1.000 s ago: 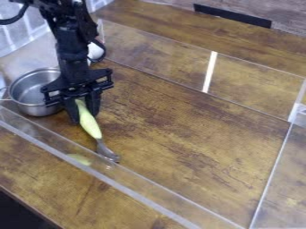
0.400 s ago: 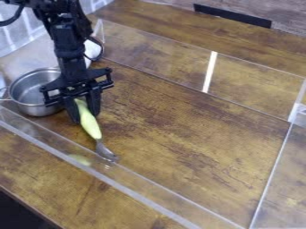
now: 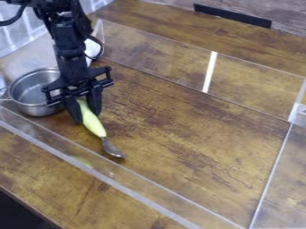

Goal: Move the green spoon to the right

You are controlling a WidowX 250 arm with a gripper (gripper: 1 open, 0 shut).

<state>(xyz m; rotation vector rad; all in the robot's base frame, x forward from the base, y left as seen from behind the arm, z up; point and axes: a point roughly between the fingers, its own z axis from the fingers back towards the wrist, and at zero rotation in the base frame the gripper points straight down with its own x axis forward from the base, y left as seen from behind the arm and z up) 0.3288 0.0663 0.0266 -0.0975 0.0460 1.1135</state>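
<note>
Camera view: the black arm comes down from the upper left, with the gripper [image 3: 81, 100] pointing straight down at the wooden table [image 3: 180, 107]. Its fingers are closed on the upper end of the green spoon [image 3: 92, 122], gripping the yellow-green handle. The spoon slants down and to the right from the gripper; its small metal bowl lies against the tabletop near the front clear wall [image 3: 84, 165].

A steel pot [image 3: 32, 92] stands just beside the gripper, on its left, near the table's left edge.

Clear walls enclose the work area at the front, right and rear. To the right of the spoon the wood surface is open, up to the right-hand clear wall [image 3: 277, 179].
</note>
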